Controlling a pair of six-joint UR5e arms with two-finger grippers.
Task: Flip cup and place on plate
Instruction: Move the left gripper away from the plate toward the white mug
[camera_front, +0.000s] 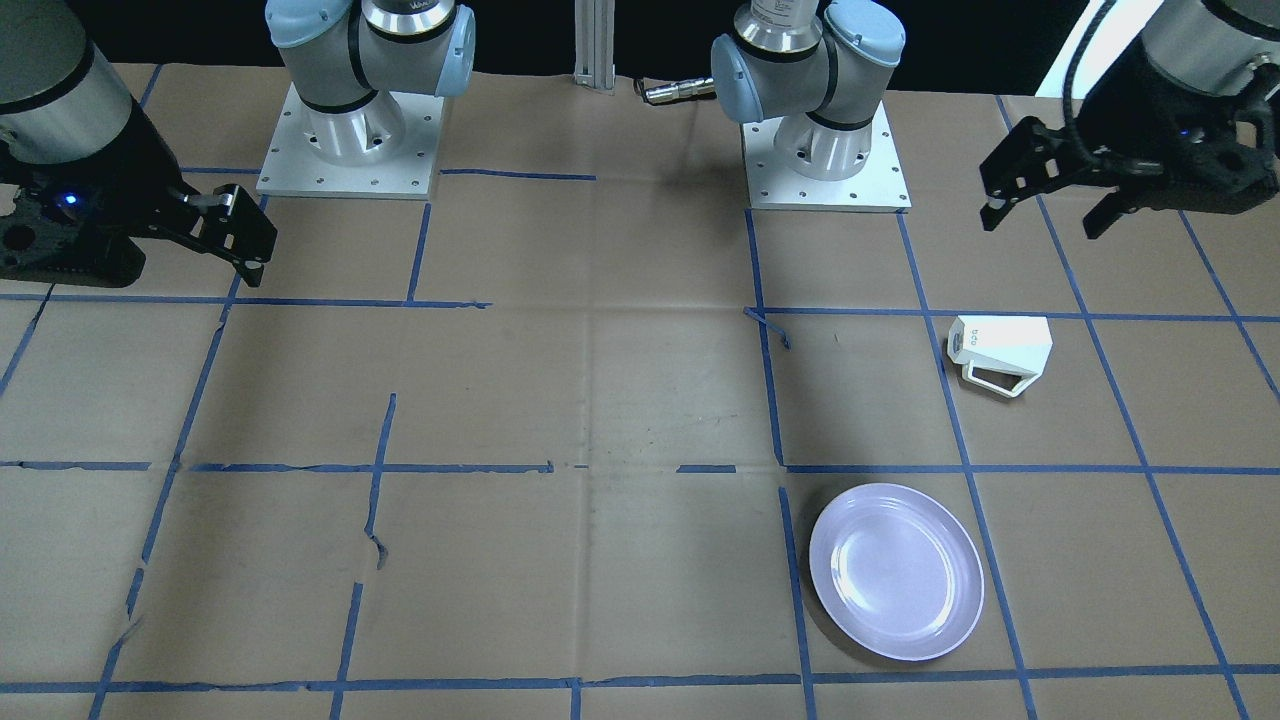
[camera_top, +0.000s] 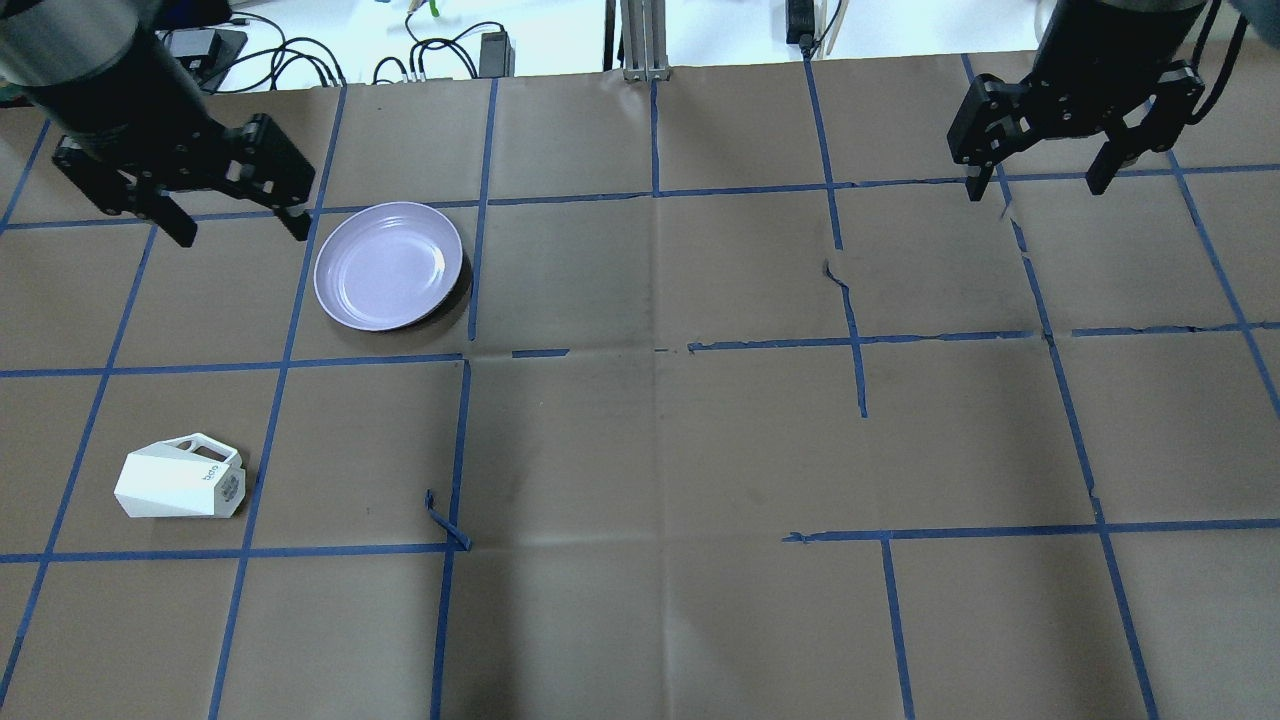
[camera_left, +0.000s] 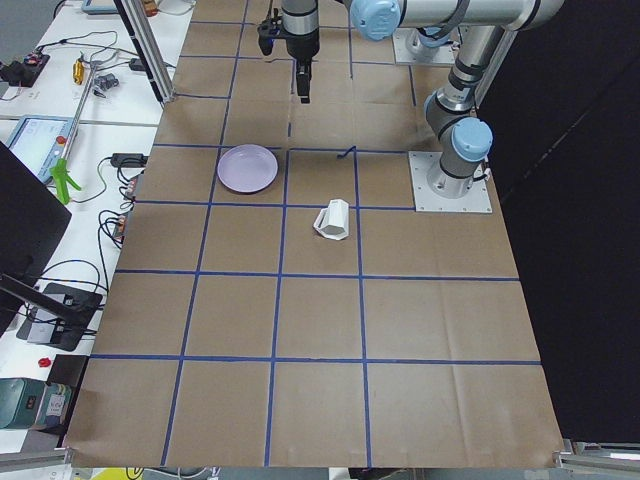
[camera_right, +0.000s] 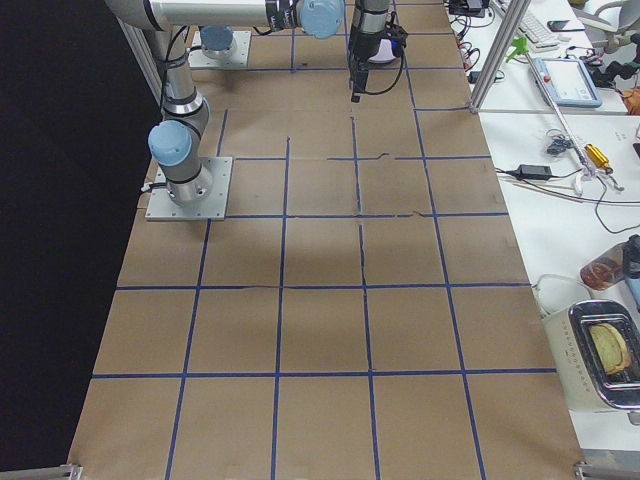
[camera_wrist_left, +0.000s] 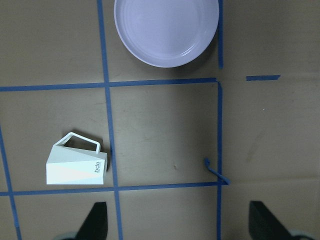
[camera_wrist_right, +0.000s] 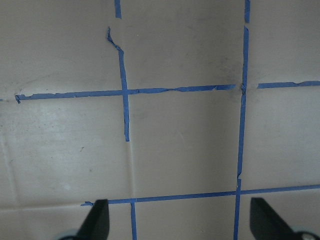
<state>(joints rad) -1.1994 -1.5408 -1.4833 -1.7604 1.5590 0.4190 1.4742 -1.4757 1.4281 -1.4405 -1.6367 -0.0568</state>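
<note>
As it lies sideways, the cup (camera_top: 178, 485) shows white facets

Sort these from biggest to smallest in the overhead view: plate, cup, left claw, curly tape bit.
1. plate
2. cup
3. curly tape bit
Not ranked: the left claw looks wider than the plate, but it hangs nearer the camera, so its size is unsure.

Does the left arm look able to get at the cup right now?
Probably yes: the cup lies on its side in the left arm's half with nothing beside it, the plate sits well apart, and the left gripper hangs open above.
</note>
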